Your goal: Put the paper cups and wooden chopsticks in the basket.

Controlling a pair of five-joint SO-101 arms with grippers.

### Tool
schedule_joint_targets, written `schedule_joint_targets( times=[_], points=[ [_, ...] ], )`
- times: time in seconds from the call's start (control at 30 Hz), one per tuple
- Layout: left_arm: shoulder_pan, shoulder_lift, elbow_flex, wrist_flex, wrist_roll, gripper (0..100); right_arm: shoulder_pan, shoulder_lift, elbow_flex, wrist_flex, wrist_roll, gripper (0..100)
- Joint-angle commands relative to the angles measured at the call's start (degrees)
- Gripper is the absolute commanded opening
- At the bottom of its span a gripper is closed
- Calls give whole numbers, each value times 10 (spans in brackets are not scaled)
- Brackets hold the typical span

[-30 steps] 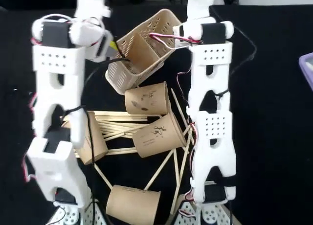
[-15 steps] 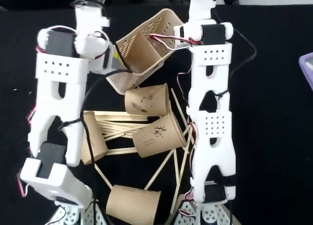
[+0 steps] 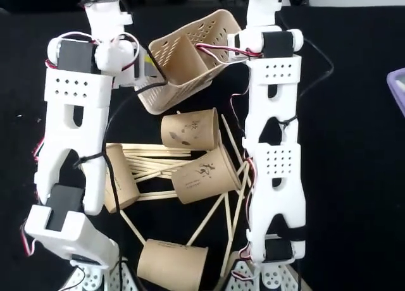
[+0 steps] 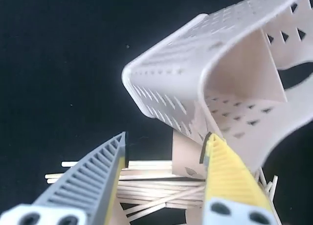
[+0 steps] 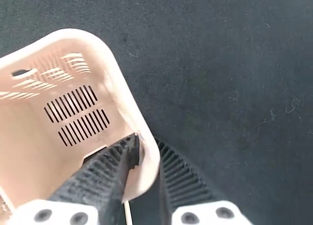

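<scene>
The high view looks steeply down on the table (image 3: 354, 177) from above and takes in the basket (image 3: 205, 26) at its far end. The left wrist view faces along the left gripper (image 4: 165, 139) to the basket's outer wall close ahead. The right wrist view, along the right gripper (image 5: 146, 144), sits tight against the basket's rim

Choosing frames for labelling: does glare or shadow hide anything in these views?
High view: even light, white arms bright against the black table, paper cups and chopsticks plain to see. Left wrist view: the cup past the basket looks dimmer, yet visible. Right wrist view: no glare on the basket wall held by the right gripper.
</scene>
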Motion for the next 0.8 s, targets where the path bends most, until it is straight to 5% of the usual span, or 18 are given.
schedule_joint_targets(
  times=[0.0, 0.43, 0.77],
  points=[
    [-29, -29, -26, -19, 11, 268, -3, 4, -1, 19, 4, 11],
    [12, -24, -131, 37, 63, 268, -2, 4, 0, 19, 4, 11],
    [20, 12, 92, -35, 62, 266, -3, 4, 0, 19, 4, 11]
  ],
)
